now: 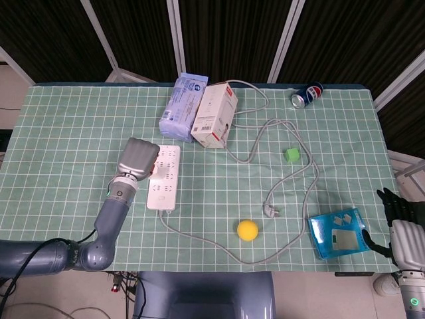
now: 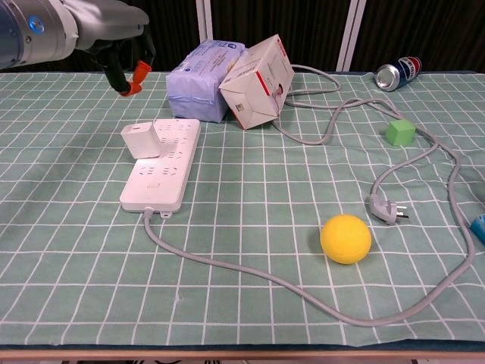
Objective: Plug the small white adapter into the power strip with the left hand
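The small white adapter (image 2: 139, 139) cannot be fully seen from the head camera, because the left hand (image 1: 137, 159) floats above the power strip (image 1: 166, 179) and hides part of it. You cannot tell there how the fingers lie. The right hand (image 1: 400, 211) hangs past the table's right edge beside a blue packet (image 1: 339, 233), fingers apart, holding nothing.

From the chest camera, the adapter sits on the strip's left side. The left hand is up high, holding nothing, fingers apart.

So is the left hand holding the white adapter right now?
No, in the chest view the left hand is raised clear of the white adapter, which sits alone on the power strip.
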You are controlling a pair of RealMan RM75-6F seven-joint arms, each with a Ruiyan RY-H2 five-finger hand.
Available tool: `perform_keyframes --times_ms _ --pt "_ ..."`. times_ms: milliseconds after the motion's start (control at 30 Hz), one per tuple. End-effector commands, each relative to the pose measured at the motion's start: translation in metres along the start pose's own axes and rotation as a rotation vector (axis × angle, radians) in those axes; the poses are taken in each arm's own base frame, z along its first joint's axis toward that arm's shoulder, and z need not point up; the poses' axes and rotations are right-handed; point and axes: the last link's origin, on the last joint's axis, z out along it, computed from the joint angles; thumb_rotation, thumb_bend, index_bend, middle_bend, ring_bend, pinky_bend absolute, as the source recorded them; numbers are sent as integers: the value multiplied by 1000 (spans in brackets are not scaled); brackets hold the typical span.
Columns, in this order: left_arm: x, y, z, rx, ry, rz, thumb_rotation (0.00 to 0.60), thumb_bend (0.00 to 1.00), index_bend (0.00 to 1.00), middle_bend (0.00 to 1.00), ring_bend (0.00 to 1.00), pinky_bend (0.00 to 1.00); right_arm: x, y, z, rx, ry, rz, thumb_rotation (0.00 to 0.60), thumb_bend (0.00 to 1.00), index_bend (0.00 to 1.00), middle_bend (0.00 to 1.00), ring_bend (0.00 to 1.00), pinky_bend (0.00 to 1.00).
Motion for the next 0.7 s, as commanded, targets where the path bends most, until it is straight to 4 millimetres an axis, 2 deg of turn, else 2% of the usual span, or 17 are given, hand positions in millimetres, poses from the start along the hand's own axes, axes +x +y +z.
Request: perform_keyframes --times_ms 33,367,500,700 --pt "-7 -2 -2 4 -72 -4 600 402 763 965 868 976 0 0 0 0 0 -1 600 396 0 0 0 41" --pt "-19 -1 2 38 -176 35 600 481 822 1000 897 992 0 1 0 -2 -2 2 600 396 0 0 0 40" --pt "-21 5 4 5 -175 -117 600 532 838 1000 911 998 0 0 0 -2 -3 3 600 396 0 0 0 40" --pt "-23 3 6 -83 -175 -334 600 557 848 1000 923 1000 0 0 0 -2 -3 2 600 396 0 0 0 41"
